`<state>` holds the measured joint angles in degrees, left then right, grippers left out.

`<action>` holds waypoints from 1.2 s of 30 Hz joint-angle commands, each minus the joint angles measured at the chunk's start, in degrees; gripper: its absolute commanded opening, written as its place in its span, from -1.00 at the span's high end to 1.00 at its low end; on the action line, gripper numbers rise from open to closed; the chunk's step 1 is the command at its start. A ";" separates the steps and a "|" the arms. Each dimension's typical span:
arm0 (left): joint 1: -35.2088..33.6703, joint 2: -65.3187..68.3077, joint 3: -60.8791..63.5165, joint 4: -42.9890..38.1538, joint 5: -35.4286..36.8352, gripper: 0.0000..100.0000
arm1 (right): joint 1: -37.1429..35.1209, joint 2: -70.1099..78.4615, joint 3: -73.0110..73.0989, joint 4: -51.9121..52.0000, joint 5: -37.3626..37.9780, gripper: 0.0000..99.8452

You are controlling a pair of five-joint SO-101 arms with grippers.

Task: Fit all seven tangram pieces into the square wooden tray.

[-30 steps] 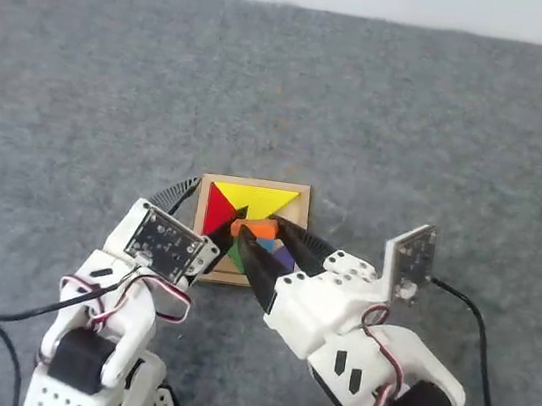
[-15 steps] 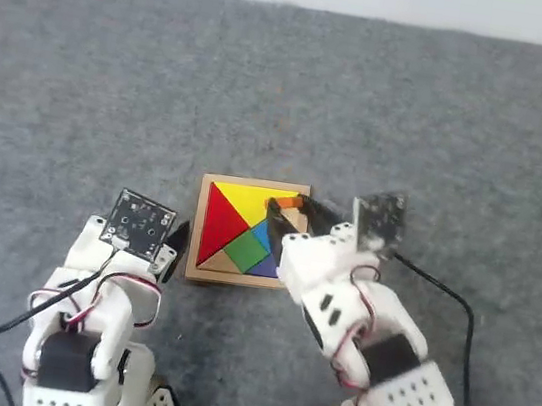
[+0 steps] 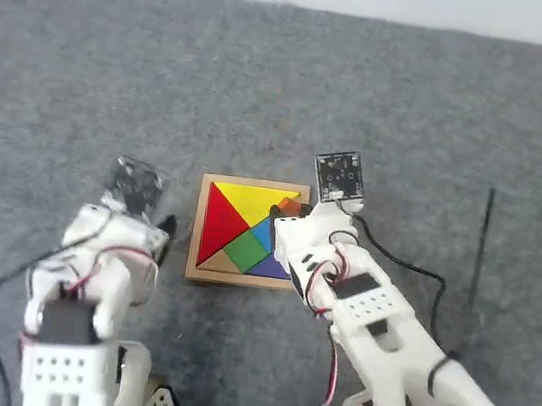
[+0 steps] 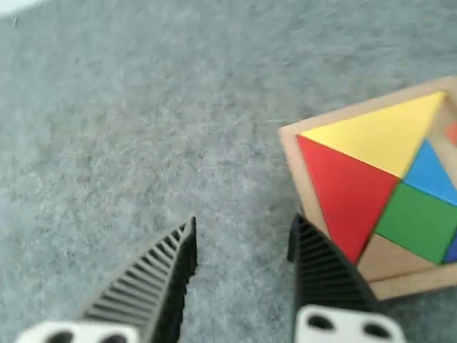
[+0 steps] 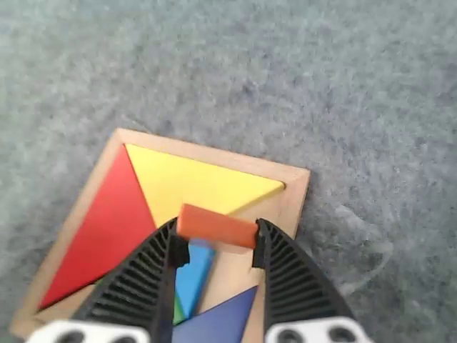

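Note:
The square wooden tray lies mid-table and holds a yellow triangle, a red triangle, a green square, a blue triangle and a purple piece. Over the tray's far right part, my right gripper is shut on an orange piece, lifted above the yellow triangle and blue triangle. My left gripper stands open over the carpet just left of the tray, with nothing between its fingers. Bare wood shows beside the green square.
Grey carpet covers the whole table, with free room on every side of the tray. A black cable runs along the carpet to the right of the right arm. Both arm bases stand at the near edge.
The right gripper has carried the orange piece from the tray's middle toward its far right corner. The left arm has pulled back off the tray to its left.

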<state>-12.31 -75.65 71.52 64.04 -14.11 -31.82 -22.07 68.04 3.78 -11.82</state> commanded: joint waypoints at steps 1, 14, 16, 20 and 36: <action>-1.05 13.63 -5.67 -4.75 2.37 0.63 | 1.54 3.30 -3.52 -4.88 3.60 0.99; -1.23 24.18 -3.21 -14.86 2.29 0.63 | 0.84 11.12 -7.74 -6.81 8.53 0.99; -1.23 24.18 -3.21 -14.86 2.20 0.63 | 0.84 10.68 -7.30 -4.70 8.53 0.99; -1.23 24.35 -3.30 -14.86 2.20 0.63 | 0.75 8.04 -7.30 1.80 8.53 0.99; -1.23 24.26 -3.47 -14.51 2.20 0.63 | -2.86 3.47 -6.42 11.12 8.26 0.99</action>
<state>-13.10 -51.65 68.79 50.51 -12.18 -34.11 -16.97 62.24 14.42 -4.09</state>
